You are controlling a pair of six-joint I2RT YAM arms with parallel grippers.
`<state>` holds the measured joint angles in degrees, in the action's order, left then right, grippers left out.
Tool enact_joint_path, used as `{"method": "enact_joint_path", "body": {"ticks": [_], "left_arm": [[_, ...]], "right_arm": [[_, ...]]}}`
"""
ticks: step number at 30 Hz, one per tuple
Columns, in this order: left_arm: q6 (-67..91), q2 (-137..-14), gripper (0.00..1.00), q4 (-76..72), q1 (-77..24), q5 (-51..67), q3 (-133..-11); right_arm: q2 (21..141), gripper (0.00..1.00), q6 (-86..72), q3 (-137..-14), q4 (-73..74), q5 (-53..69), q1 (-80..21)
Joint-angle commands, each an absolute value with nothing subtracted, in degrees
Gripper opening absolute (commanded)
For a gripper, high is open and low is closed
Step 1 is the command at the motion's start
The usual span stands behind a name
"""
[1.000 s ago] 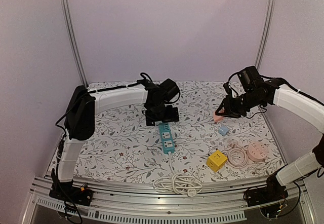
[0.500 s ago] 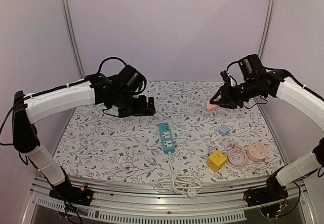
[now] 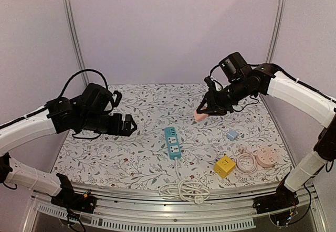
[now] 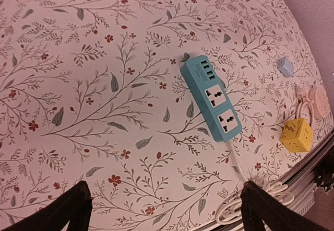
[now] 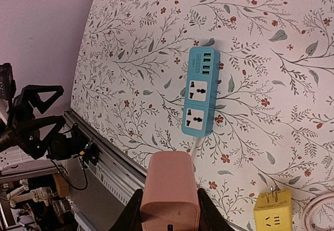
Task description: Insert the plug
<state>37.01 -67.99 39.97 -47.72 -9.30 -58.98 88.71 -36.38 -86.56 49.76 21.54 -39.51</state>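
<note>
Overhead, floral table [image 3: 105, 153] spread beneath both pincers. Teal power strip [image 3: 172, 143] laid flat on it, between and below them, closer to right pincer [image 3: 202, 112]. Left pincer [image 3: 125, 125] held fully spread, nothing gripped. Right pincer clamped tight on pink plug [image 5: 169, 186], held clear of table. Yellow cube socket [image 3: 224, 166] seen below right pincer, toward arm bases.

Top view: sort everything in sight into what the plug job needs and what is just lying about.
For the job:
- pink plug, gripped in the right fingers
- blue power strip, both sockets free

Lying about:
- yellow cube socket
- small pale blue adapter
- round pink socket with its coiled cord
</note>
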Motion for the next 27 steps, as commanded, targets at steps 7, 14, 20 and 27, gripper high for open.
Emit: {"method": "enact_joint_path", "body": {"ticks": [7, 14, 20, 27], "left_arm": [[32.2, -58.9, 1.00, 42.6, -46.9, -17.5, -50.8], [31.2, -51.2, 0.99, 39.9, -47.0, -28.3, -46.6], [33.3, -43.6, 0.99, 39.0, -47.0, -34.4, -45.2], [30.3, -36.5, 0.99, 38.5, -47.0, -29.5, -44.2]], "right_arm": [[99.5, 0.00, -35.7, -95.0, 56.5, 16.0, -44.3], [106.1, 0.00, -36.6, -99.6, 57.0, 16.0, -45.7], [111.7, 0.00, -36.5, -104.8, 58.5, 15.6, -48.2], [115.2, 0.00, -37.4, -106.7, 60.8, 13.8, -50.6]]}}
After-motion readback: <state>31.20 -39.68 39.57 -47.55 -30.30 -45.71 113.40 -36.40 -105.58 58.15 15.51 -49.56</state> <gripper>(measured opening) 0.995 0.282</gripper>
